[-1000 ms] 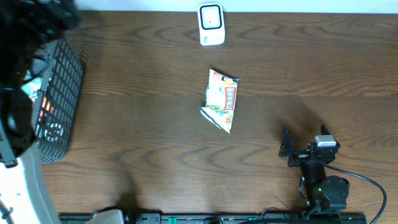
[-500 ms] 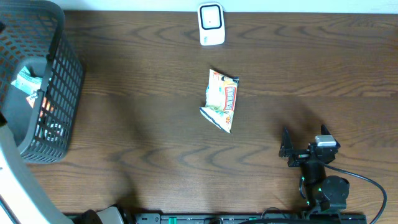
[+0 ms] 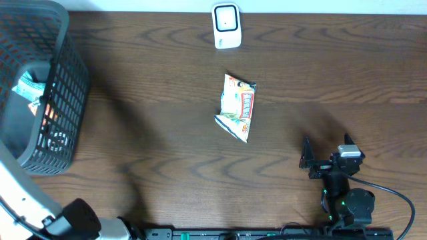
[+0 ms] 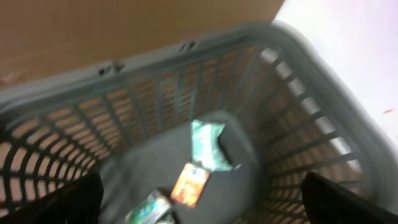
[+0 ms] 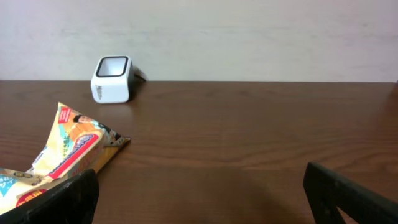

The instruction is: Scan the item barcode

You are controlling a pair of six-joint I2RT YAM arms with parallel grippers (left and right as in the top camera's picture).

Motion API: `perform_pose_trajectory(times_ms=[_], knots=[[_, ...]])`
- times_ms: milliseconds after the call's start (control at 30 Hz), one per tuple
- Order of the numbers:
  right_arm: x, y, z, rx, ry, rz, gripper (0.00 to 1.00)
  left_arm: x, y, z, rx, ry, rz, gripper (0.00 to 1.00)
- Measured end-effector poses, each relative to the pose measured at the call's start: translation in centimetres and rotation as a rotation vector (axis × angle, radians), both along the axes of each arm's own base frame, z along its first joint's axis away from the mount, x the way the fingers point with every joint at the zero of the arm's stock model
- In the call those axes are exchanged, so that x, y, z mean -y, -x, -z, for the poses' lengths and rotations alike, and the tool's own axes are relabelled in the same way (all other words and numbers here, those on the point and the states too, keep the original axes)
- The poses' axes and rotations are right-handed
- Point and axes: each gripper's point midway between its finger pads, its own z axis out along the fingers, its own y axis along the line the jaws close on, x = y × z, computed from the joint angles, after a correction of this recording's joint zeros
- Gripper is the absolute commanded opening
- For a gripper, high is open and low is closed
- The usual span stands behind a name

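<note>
Dark brown wood, that was the table (image 3: 153, 133), and out in the middle of it lay the snack packet (image 3: 237, 107), flat and a bit crumpled, white and orange with a red band down its face. There was lettering on that band, but it was too small to read from overhead and no clearer from the right wrist. No barcode showed on the side facing up. Well beyond the packet, at the far edge, sat the white scanner (image 3: 226, 25), a small boxy unit with a pale, dark-framed window, and no brand or label could be made out on it. The right pincer (image 3: 325, 153) waited near the front edge, well apart from the packet, fingers wide apart and holding nothing; its own camera looked across the wood at the packet's end and the scanner behind it. Over at the left stood the grey mesh basket (image 3: 67, 87), and the left pincer (image 4: 199, 208) hung above it, spread wide and empty, looking down at a teal pouch (image 4: 208, 143) and an orange packet (image 4: 189, 183) on the basket floor, both too blurred for any print to be read.
</note>
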Motion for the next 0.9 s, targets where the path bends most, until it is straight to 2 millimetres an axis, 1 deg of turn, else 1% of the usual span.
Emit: perform_pose_trajectory(times_ms=[133,233,367,433,500,900], knots=[[0.0,0.0,0.0,0.000,0.000,0.000,0.99,-1.1,0.1,3.8,-0.102,0.077,-0.023,1.00],[0.0,0.0,0.0,0.000,0.000,0.000,0.99,-1.7,-0.5,6.4,-0.168,0.118,-0.018,1.00],[0.0,0.0,0.0,0.000,0.000,0.000,0.99,-2.3,-1.3,9.1,-0.227,0.150,-0.004,1.00],[0.0,0.0,0.0,0.000,0.000,0.000,0.99,-2.5,-1.5,9.7,-0.241,0.159,-0.002,1.00],[0.0,0.0,0.0,0.000,0.000,0.000,0.99,-2.5,-1.5,9.9,-0.244,0.161,-0.002,1.00],[0.0,0.0,0.0,0.000,0.000,0.000,0.99,-2.7,-2.1,9.5,-0.222,0.145,0.012,1.00]])
